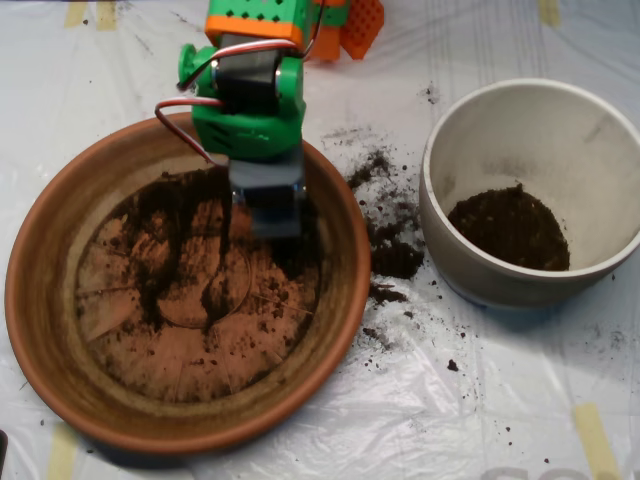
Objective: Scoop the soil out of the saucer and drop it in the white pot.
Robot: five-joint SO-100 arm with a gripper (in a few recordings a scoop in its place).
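The end effector [268, 212] is lowered into the upper part of the saucer [45, 300], its grey shell pointing down at the dish floor. From above, its degree of opening cannot be determined, nor whether it carries any load. The soil [190, 215] lies in the saucer as a thin, smeared layer, densest near the end effector and along the upper half of the base; the lower half is mostly bare. The white pot [455, 245] stands to the right of the saucer, close but apart, with a dark heap at its bottom. Spilled crumbs [390, 250] lie on the plastic-covered surface [450, 410] between both vessels.
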